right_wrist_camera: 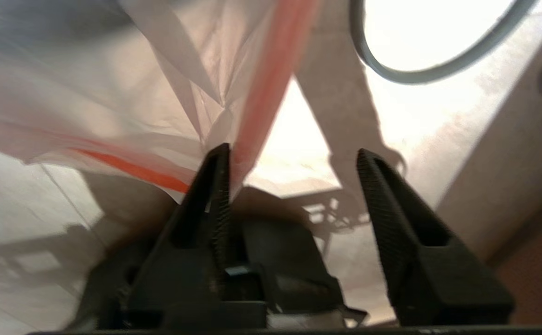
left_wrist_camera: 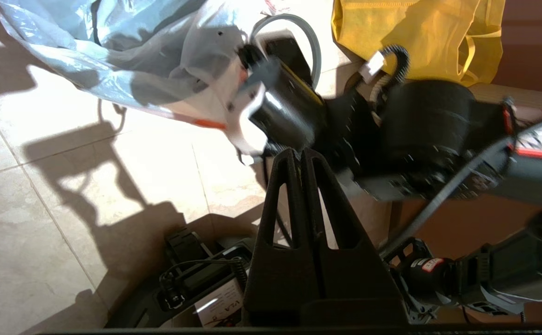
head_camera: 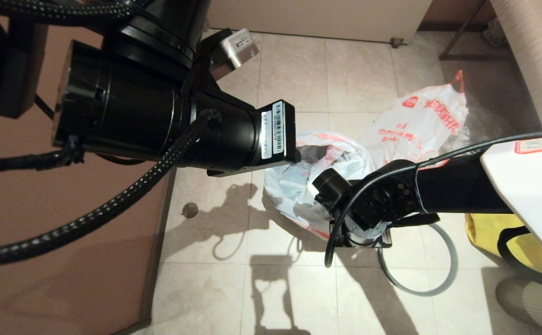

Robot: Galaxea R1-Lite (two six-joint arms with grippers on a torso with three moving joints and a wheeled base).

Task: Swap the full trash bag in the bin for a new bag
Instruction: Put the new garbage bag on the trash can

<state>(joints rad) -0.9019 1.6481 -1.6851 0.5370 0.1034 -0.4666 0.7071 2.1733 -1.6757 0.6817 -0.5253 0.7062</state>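
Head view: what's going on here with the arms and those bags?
The right gripper is low over the tiles, fingers open, with the red-trimmed edge of the full trash bag against one finger but not gripped. That bag is still in the bin. The grey ring rim lies loose beside it, and the new bag lies flat farther back. The left gripper hangs above the floor, shut and empty. The black bin itself is not visible.

Pale beige square floor tiles (head_camera: 294, 70) with thin grout lines catch hard light, throwing sharp dark shadows toward six o'clock. At twelve o'clock runs a cream cabinet base (head_camera: 317, 18); at nine o'clock, a reddish-brown wall panel (head_camera: 66, 279).
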